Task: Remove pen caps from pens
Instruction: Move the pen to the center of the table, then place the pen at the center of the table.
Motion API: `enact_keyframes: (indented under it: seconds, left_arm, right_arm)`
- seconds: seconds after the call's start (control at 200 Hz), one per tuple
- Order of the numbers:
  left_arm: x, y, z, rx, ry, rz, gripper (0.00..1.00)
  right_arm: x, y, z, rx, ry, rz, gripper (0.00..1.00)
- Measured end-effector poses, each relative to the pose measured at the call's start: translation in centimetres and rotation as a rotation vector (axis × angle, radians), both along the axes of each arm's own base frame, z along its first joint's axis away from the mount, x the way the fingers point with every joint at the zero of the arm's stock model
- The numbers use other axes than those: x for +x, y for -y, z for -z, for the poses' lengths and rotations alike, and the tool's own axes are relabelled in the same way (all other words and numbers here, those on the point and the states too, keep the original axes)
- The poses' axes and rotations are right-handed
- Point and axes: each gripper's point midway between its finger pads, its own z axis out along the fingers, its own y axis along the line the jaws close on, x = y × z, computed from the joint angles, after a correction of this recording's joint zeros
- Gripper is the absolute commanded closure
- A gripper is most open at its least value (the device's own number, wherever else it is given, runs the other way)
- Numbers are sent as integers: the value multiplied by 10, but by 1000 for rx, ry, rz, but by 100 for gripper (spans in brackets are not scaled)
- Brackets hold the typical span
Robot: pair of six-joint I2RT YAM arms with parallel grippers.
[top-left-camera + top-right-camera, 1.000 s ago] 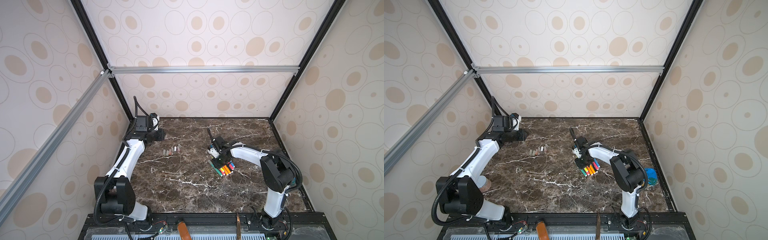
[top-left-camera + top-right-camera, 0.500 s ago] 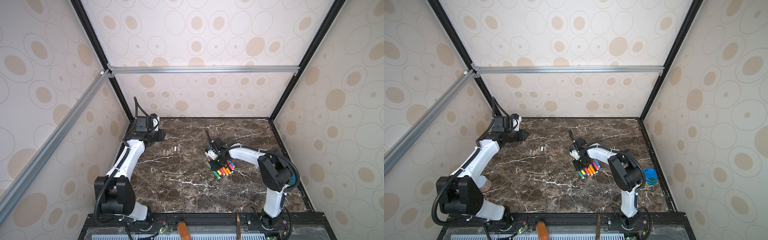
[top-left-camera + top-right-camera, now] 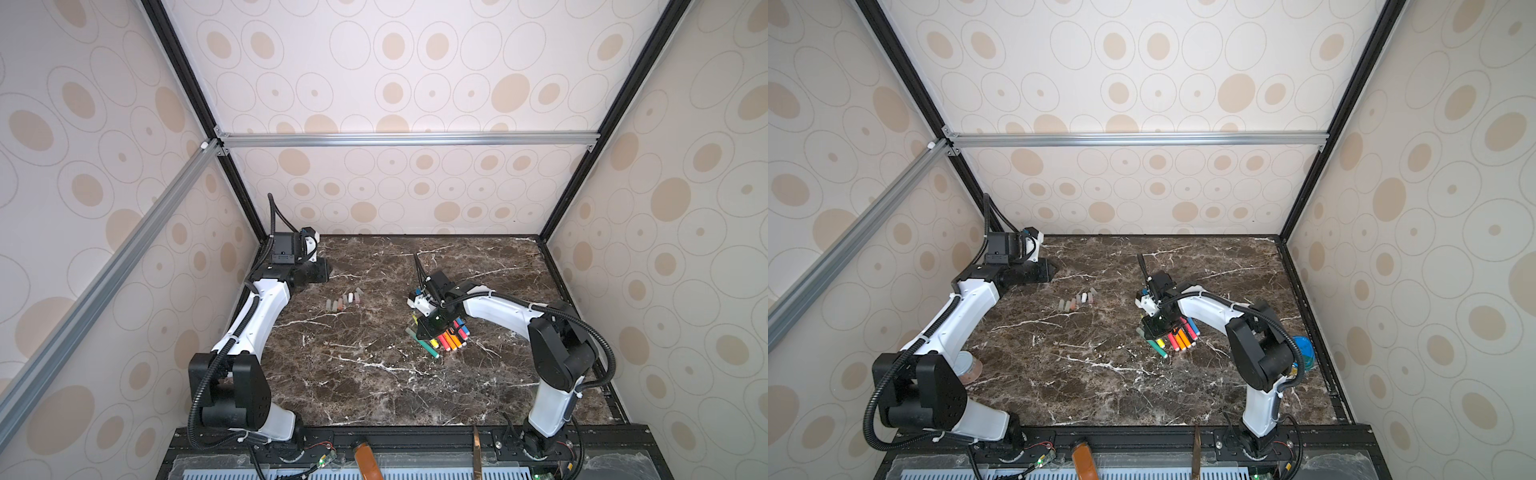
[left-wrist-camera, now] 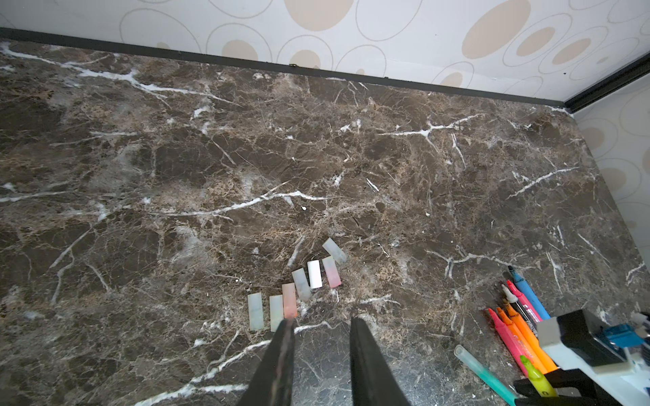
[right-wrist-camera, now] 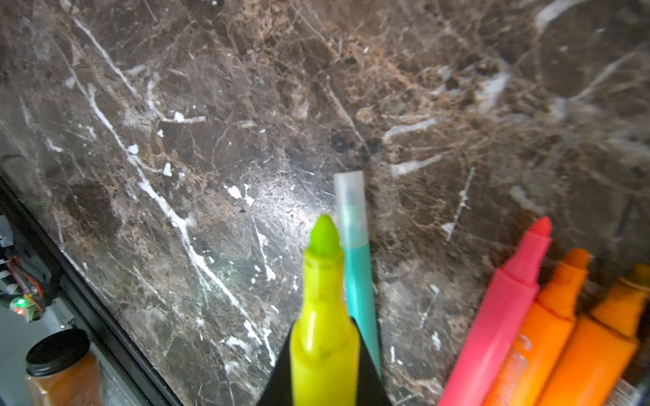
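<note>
In both top views a slim teal-green felt-tip pen (image 3: 424, 344) lies on the dark brown, white-veined marble bench (image 3: 374, 386). It is the outermost of a fan of bright felt-tip pens (image 3: 451, 338) packed just beside it, toward the right arm. The black right end effector (image 3: 424, 330) is over the fan, right by the teal-green pen. Well apart from that pen, toward the left arm, lies a short slanted row of stubby translucent plastic pen caps (image 3: 345, 301). The black left end effector (image 3: 322, 272) is farther from the pen again, near the row but apart from it. In a top view a blue round object (image 3: 1302, 351) shows well away from the teal-green pen, on the side opposite the caps.

In the left wrist view the row counts seven caps, whitish to grey-green, two tinted pink-red. The left end effector (image 4: 322, 321) is released: its dark fingers (image 4: 281, 358) stand apart with only bare marble between them. One fingertip lines up with a reddish cap's end; they do not touch. The teal-green pen carries a cloudy cap (image 4: 463, 354) on the end that faces the row.

In the right wrist view the right end effector (image 5: 325, 358) is clenched on a yellow felt-tip pen (image 5: 322, 309) with a bare chisel tip, just beside the capped teal-green pen. Pink and orange pens with bare tips lie on that pen's far side. An amber bottle (image 5: 59, 365) with a black lid stands beyond the bench edge.
</note>
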Motion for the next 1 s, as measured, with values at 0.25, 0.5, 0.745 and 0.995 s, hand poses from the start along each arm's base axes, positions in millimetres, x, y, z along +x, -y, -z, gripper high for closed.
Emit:
enact_keyframes:
  seconds: [0.25, 0.5, 0.745, 0.995]
  left_arm:
    - [0, 1, 0, -3, -1, 3, 72]
    - [0, 1, 0, -3, -1, 4, 72]
    - [0, 1, 1, -5, -2, 5, 72]
    - [0, 1, 1, -6, -2, 6, 72]
  right_arm:
    - [12, 19, 12, -131, 42, 39, 100]
    - [14, 30, 26, -205, 32, 53, 100]
    - [13, 34, 28, -230, 32, 56, 83]
    - [15, 35, 29, -239, 29, 68, 71]
